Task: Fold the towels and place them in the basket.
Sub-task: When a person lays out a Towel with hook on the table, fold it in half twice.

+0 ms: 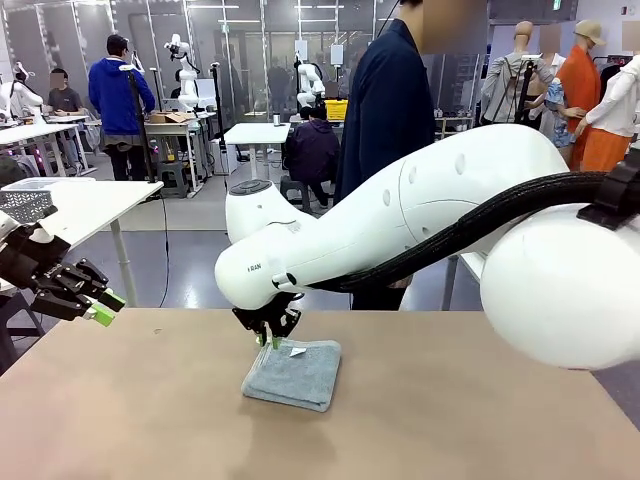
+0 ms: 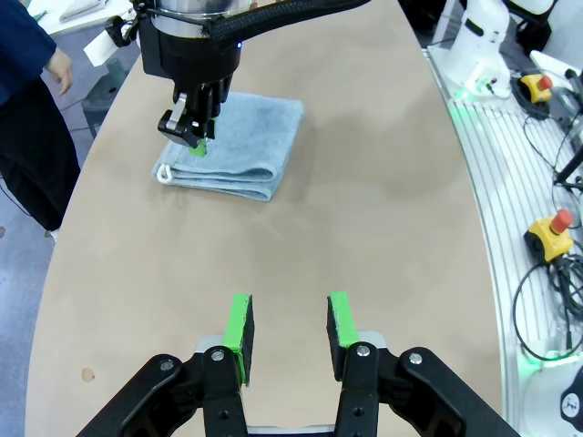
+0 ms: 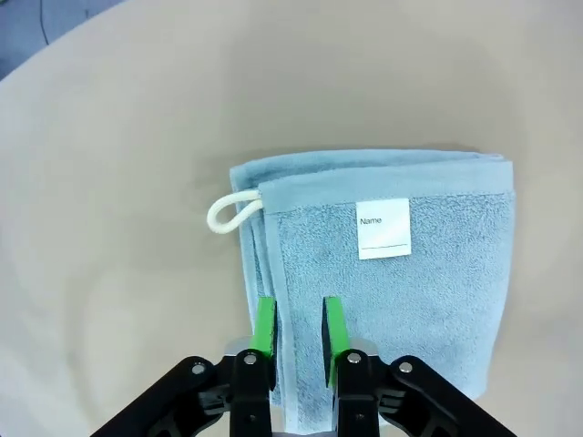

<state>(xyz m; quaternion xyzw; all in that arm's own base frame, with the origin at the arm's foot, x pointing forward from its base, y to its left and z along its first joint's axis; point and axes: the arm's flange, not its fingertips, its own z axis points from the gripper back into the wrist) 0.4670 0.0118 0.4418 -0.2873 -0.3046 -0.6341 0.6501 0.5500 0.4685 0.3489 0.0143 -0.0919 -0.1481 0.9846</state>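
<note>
— Towel [image 1: 295, 375] position, for the caption?
— Lies folded and flat on the tan table [image 1: 480, 400], around the middle, slightly left. Grey-blue terry, with a white label [image 3: 383, 228] facing up and a white corner loop [image 3: 228, 214] poking out at one corner.
— Right gripper [image 1: 270, 340]?
— Reaches across from the right and hangs low over the towel's far left part, not far from the label. Green pads [image 3: 264, 323] parted by a narrow gap, nothing pinched between them. Not touching the cloth, just above it.
— And left gripper [image 1: 103, 308]?
— Hovers at the left side, well apart from the towel and clear of the tabletop. Jaws moderately wide, holding nothing.
— Anybody behind?
— Person [image 1: 385, 110] in a dark jacket, standing at the far side of the table.
</note>
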